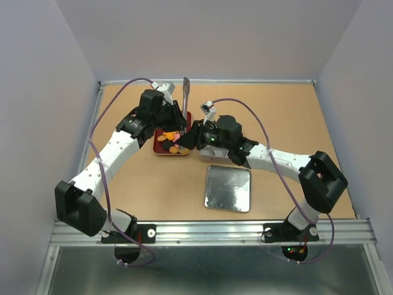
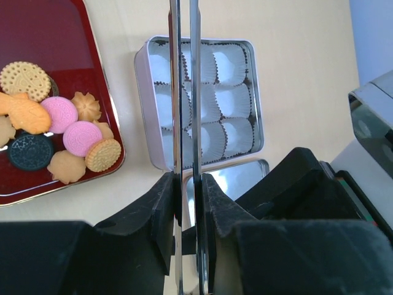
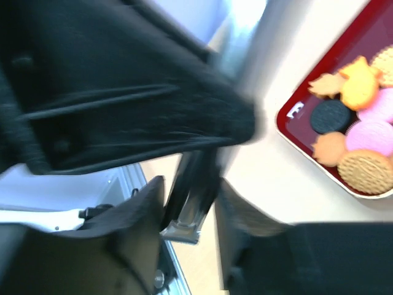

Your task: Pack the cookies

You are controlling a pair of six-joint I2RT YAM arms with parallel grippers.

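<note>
The cookies (image 2: pixel 61 132), orange, yellow, pink and one dark, lie in a heap on a red tray (image 2: pixel 55 31). They also show in the top view (image 1: pixel 174 142) and the right wrist view (image 3: pixel 362 132). My left gripper (image 2: pixel 186 184) is shut on metal tongs (image 2: pixel 185 92), whose two blades are pressed close together and point over an open tin (image 2: pixel 142 74) lined with empty white paper cups. My right gripper (image 3: pixel 189 184) is blurred. Its jaws stand open on either side of the tongs' hinge end (image 3: pixel 184 224), close to it.
The tin's shiny lid (image 1: pixel 228 188) lies flat in front of the tin, toward the near edge. The right arm (image 1: pixel 270 157) covers most of the tin in the top view. The left arm's black gripper body (image 3: pixel 123 92) fills the upper right wrist view.
</note>
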